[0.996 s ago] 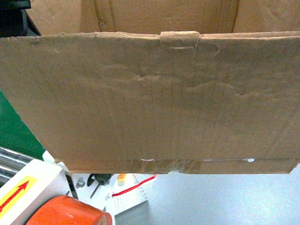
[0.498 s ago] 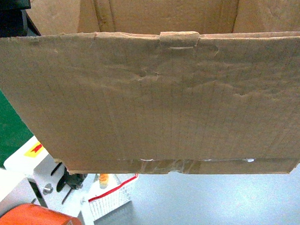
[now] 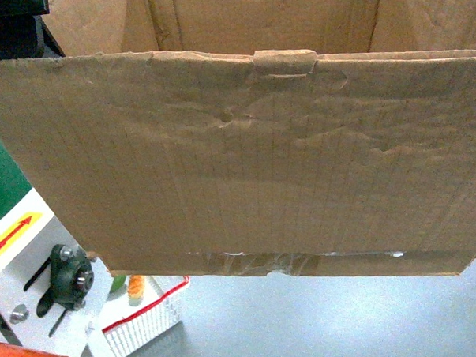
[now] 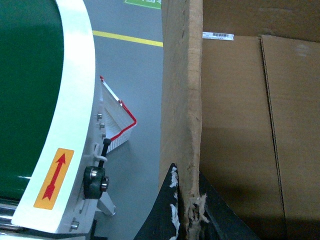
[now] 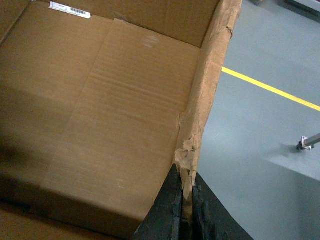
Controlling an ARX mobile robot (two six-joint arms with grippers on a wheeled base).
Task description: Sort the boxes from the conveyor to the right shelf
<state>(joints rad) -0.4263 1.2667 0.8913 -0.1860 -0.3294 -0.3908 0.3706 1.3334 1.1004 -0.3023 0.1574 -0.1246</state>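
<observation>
Both grippers (image 4: 187, 210) (image 5: 186, 210) pinching box (image 3: 247, 155) walls

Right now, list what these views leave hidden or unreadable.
- Right shelf: in no view; the cardboard box fills the head view.
- Conveyor: cut off by frame edges, mostly behind the box in the head view.
- Label strip: print too small.
- Left pincer, right pincer: only fingertips show, clamped on box walls.
</observation>
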